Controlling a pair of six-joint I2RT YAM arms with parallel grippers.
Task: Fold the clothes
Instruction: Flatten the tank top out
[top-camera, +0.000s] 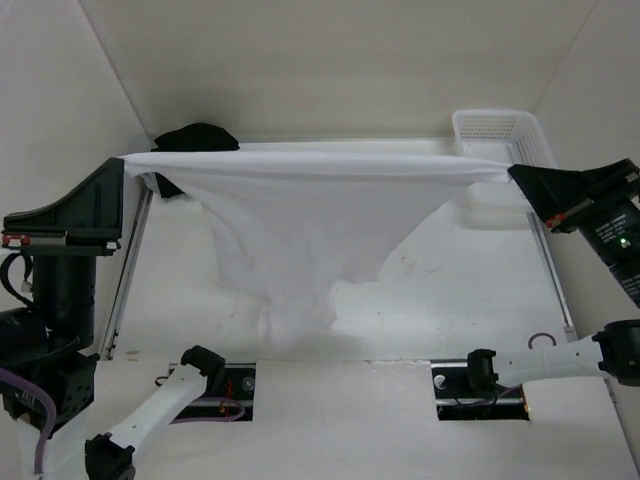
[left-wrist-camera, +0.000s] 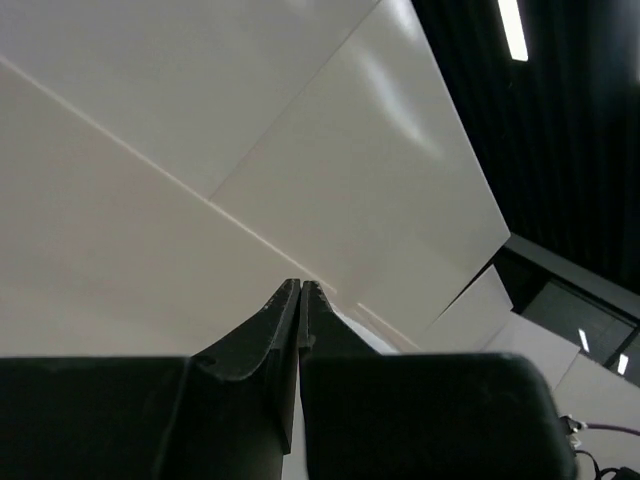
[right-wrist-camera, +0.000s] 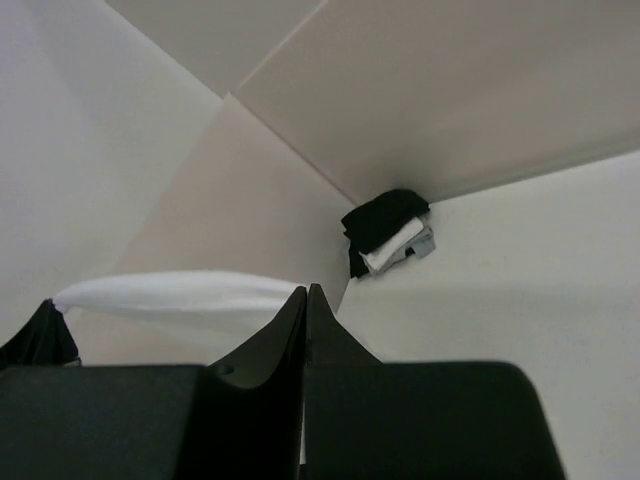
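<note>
Hanging in the air to the left of the basket (top-camera: 497, 132), the white top (top-camera: 300, 215) is stretching in a taut line. One corner is just in front of the basket's near-left side and the other is well away from it on the left. The right hand (top-camera: 512, 172) is pinching the corner nearest the basket, its jaws closed tight on the fabric. The left hand (top-camera: 123, 162) is gripping the far corner in the same way, jaws pressed together on the cloth.

Below that tight upper edge the top is sagging into a deep V. Its lowest folds are hanging loose above the tabletop (top-camera: 480, 290), left of the basket and nearer the arm bases.

A pile of dark garments (top-camera: 197, 137) is sitting well left of the basket, along the same back edge of the tabletop. It is partly hidden behind the stretched cloth, close to the left hand.

In the right wrist view that hand's fingers (right-wrist-camera: 285, 320) are meeting at the tips. The white cloth is running off to the left from them, and the pile is showing black, white and grey layers in the far corner. In the left wrist view the fingers (left-wrist-camera: 275, 320) are likewise lying flat against each other, with pale walls and a dark ceiling beyond.
</note>
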